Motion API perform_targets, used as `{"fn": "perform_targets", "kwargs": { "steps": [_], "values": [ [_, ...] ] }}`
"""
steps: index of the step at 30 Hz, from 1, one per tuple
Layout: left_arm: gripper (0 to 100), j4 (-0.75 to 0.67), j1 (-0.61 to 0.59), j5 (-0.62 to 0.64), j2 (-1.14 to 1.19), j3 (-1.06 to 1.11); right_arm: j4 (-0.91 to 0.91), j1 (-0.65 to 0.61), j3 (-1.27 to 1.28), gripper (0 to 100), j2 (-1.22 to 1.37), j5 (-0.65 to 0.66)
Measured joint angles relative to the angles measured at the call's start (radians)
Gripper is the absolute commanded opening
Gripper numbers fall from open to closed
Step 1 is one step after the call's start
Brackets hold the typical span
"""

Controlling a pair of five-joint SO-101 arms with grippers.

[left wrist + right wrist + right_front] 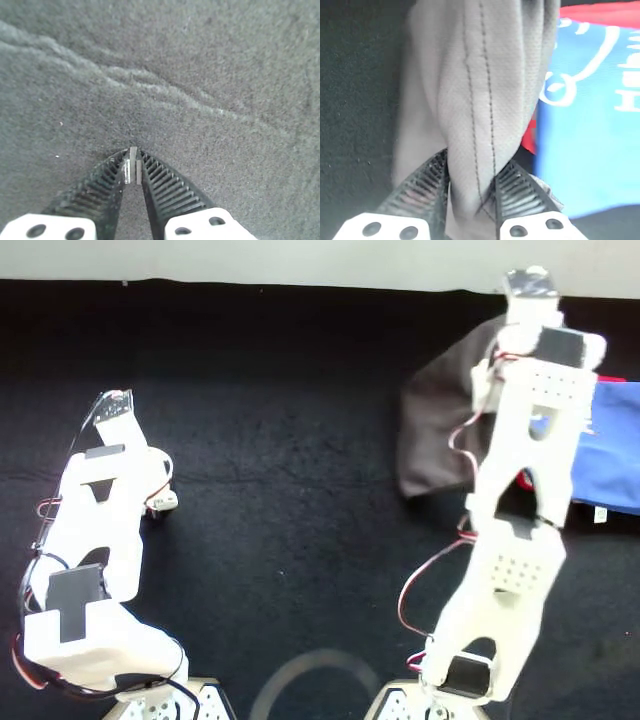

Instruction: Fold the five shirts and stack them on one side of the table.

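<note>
Left arm (100,510): white plastic shells, blocky links, black servo blocks set in, red and black cables (38,512) looping along side, small white connector. Right arm (520,570): same white shells, grids of small round holes on two links, red and white wires (410,590) beside it, black servo near base. Left fingers (167,187): black, ribbed, tapering; white mounts with dark screw holes. Right fingers (422,185): same black ribbing, white mounts, screw holes.

Blue shirt (612,450) cut off by high view's edge; grey shirt (435,430) partly behind right arm (515,570).
</note>
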Motion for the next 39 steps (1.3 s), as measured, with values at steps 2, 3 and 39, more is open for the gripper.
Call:
{"fn": "perform_targets", "kwargs": {
  "steps": [2, 3, 39],
  "values": [
    [1, 0.000, 0.000, 0.000, 0.000, 0.000, 0.000, 0.023, 0.026, 0.5, -0.071, 0.023],
    [1, 0.000, 0.000, 0.000, 0.000, 0.000, 0.000, 0.037, 0.034, 0.5, -0.098, 0.034],
    [1, 0.000, -0.002, 0.000, 0.002, 0.000, -0.526, 0.410, 0.037, 2.0, 0.207, 0.307]
  ]
}}
